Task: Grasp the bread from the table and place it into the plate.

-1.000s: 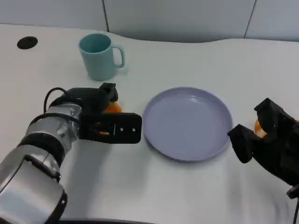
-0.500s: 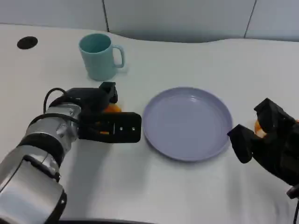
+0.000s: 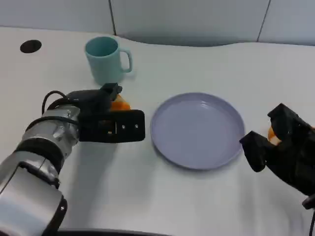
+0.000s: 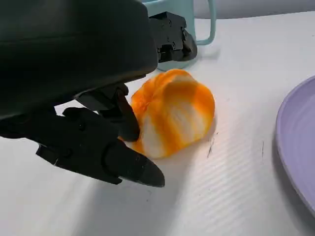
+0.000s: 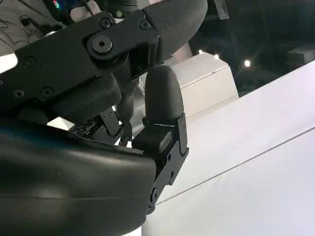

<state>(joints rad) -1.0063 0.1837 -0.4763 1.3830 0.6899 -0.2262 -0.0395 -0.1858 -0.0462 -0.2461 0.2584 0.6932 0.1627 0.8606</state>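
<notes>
1. Orange-and-white bread (image 4: 172, 113) lies on the white table (image 3: 162, 206), at 9 o'clock from the plate (image 3: 197, 130) and at 6 o'clock from the mug (image 3: 104, 60).
2. Left hand (image 3: 106, 120) lies over the bread. In the left wrist view, its fingers (image 4: 98, 152) are spread at the bread's near side and touch it. The bread rests on the table surface.
3. Lavender plate sits at table centre with nothing on it, just beside the left hand's fingertips.
4. Teal mug stands upright at 11 o'clock from the plate, handle toward 3 o'clock.
5. Right hand (image 3: 283, 147) sits at 4 o'clock from the plate, fingers curled. It holds nothing.
</notes>
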